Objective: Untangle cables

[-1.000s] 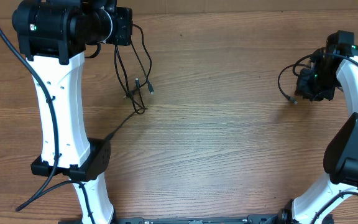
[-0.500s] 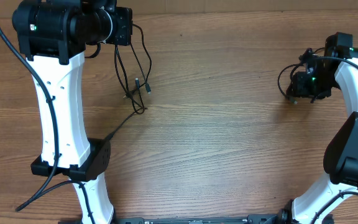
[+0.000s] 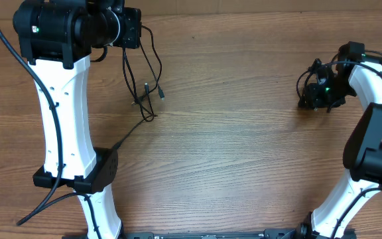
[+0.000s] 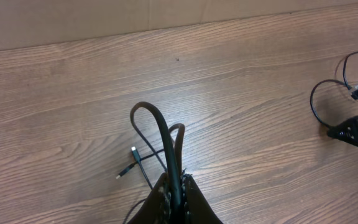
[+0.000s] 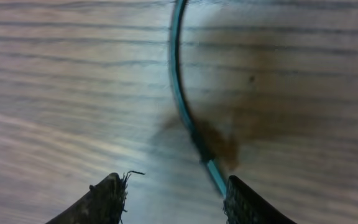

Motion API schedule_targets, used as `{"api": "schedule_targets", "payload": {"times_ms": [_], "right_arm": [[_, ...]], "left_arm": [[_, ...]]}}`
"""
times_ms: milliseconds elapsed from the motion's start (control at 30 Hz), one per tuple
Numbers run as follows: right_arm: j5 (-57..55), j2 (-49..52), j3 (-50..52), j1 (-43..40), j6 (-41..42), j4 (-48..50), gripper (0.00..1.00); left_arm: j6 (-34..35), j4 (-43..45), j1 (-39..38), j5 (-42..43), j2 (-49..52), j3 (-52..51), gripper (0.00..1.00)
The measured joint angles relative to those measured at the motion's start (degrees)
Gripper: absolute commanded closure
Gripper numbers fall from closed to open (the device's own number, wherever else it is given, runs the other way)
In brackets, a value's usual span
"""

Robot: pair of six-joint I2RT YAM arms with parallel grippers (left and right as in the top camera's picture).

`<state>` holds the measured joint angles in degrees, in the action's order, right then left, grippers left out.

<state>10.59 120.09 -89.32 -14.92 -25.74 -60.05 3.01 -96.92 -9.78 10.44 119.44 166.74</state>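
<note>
My left gripper (image 3: 135, 31) is at the table's far left and is shut on a bundle of thin black cables (image 3: 145, 72). They hang down in loops to the wood, with silver-tipped plugs (image 3: 160, 94) at their ends. In the left wrist view the shut jaws (image 4: 176, 184) pinch the cable loops (image 4: 160, 127), and a plug (image 4: 133, 151) lies below. My right gripper (image 3: 314, 97) is at the far right, low over another black cable loop (image 3: 301, 81). In the right wrist view its jaws (image 5: 174, 186) are open, and that cable (image 5: 182, 102) runs down to the right finger.
The wooden table (image 3: 244, 146) has a cardboard wall along its far edge (image 4: 104, 18). A thin black strand (image 3: 132, 131) runs from the hanging bundle toward the left arm's base (image 3: 101, 169). The right arm's own wires curl near its wrist (image 3: 377, 56).
My right gripper has moved left and down toward the table, turning over its cable loop. The left gripper and its hanging cables have not moved.
</note>
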Motion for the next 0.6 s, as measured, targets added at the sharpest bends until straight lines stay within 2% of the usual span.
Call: {"api": "schedule_targets", "payload": {"times_ms": [200, 600], "right_arm": [[-3.63, 0.42, 0.07, -0.02, -0.26, 3.37, 0.37], [-5.11, 0.42, 0.09, -0.11, -0.44, 3.87, 0.36]], "left_arm": [[0.02, 0.0, 0.0, 0.0, 0.0, 0.0, 0.94], [0.02, 0.0, 0.0, 0.0, 0.0, 0.0, 0.94]]}}
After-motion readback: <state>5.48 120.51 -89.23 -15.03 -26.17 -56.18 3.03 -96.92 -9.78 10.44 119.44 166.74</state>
